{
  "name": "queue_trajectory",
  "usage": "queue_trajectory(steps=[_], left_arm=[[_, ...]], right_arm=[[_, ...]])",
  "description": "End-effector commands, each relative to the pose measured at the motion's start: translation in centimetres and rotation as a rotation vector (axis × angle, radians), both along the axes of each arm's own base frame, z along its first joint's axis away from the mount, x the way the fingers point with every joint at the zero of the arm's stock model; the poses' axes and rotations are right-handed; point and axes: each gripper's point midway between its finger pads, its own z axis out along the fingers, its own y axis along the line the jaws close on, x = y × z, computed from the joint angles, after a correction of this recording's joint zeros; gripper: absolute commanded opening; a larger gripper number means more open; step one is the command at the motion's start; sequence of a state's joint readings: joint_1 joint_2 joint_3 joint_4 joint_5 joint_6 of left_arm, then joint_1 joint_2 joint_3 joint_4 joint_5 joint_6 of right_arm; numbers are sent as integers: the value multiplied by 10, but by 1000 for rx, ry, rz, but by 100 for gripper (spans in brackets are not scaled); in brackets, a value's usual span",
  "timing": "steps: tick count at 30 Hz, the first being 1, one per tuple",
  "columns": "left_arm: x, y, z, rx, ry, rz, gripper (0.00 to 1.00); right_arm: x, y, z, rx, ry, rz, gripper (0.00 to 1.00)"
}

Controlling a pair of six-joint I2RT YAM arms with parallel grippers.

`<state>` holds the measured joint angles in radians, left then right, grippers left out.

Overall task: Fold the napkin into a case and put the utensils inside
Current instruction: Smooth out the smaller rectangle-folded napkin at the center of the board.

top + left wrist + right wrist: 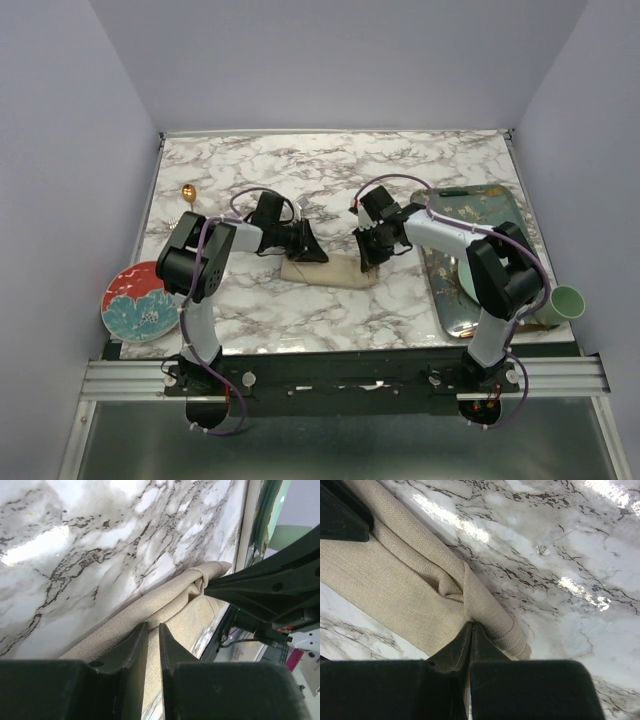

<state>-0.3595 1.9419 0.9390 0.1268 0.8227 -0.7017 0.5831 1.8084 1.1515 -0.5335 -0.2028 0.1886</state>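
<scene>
The beige napkin [330,270] lies folded into a narrow oblong strip on the marble table, between my two grippers. My left gripper [153,625] sits low over the middle of the strip's far edge, its jaws a narrow gap apart, with cloth and table showing through the gap. My right gripper [471,624] has its jaws pressed together on a puckered crease of the napkin [395,580] near its right end. From above, the left gripper [316,254] and the right gripper [366,260] face each other across the cloth. A gold spoon [188,192] lies at the far left.
A red and blue flowered plate [140,300] sits at the table's near left corner. A dark patterned tray [490,215] holding a pale plate runs along the right side. A green cup [565,302] stands by the tray's near right end.
</scene>
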Motion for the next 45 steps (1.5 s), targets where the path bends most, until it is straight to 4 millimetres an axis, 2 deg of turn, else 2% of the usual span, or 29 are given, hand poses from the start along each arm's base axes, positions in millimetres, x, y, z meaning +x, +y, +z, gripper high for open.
queue_trajectory(steps=[1,2,3,4,5,6,7,8,10,11,12,13,14,16,18,23,24,30,31,32,33,36,39,43,44,45], left_arm=[[-9,8,10,-11,-63,-73,29],[-11,10,19,-22,-106,-100,33],[-9,14,38,-39,-213,-149,38],[-14,20,44,-36,-227,-176,46],[-3,30,57,-41,-281,-176,51],[-2,34,68,-53,-325,-210,55],[-9,46,62,-4,-383,-300,60],[5,52,76,12,-465,-332,61],[2,67,72,63,-551,-460,65],[13,69,81,81,-626,-496,68],[16,72,78,97,-649,-530,69],[10,77,75,116,-636,-571,70],[20,79,77,137,-721,-625,73],[21,81,66,147,-694,-660,72],[22,80,69,123,-751,-711,67],[7,68,61,112,-770,-783,42],[6,67,55,124,-760,-799,41],[1,52,34,165,-766,-878,42],[3,50,32,170,-773,-879,44],[5,48,32,175,-778,-877,52],[6,45,29,178,-775,-883,56],[9,42,21,197,-758,-900,59],[6,44,10,222,-713,-918,51],[-1,50,-3,261,-647,-917,39],[-3,52,-5,265,-639,-919,31],[-5,52,-4,262,-644,-923,28]], right_arm=[[-9,-20,-25,-120,49,52,8],[-7,-17,-22,-108,46,57,8],[-7,-16,-21,-105,43,66,9],[-5,-15,-20,-101,38,75,9],[-5,-14,-19,-96,36,80,9],[-5,-13,-18,-90,35,89,9],[-5,-13,-17,-87,31,95,9],[-5,-12,-17,-83,33,101,9],[-6,-12,-16,-80,29,118,9],[-6,-11,-15,-74,28,122,8],[-6,-10,-16,-72,27,130,8],[-7,-11,-16,-73,26,139,8],[-8,-10,-18,-69,30,147,8],[-8,-9,-18,-65,32,158,8],[-8,-9,-19,-64,36,159,8],[-10,-9,-21,-66,48,161,8],[-11,-10,-21,-66,52,159,8],[-15,-10,-24,-69,79,154,8],[-14,-10,-25,-71,80,152,8],[-14,-10,-25,-71,80,152,8],[-14,-10,-25,-71,80,152,8],[-12,-9,-22,-66,71,152,8],[-9,-3,-11,-42,57,153,13],[-4,6,15,8,19,165,21],[-4,9,21,27,19,174,27],[-3,10,29,38,7,179,31]])
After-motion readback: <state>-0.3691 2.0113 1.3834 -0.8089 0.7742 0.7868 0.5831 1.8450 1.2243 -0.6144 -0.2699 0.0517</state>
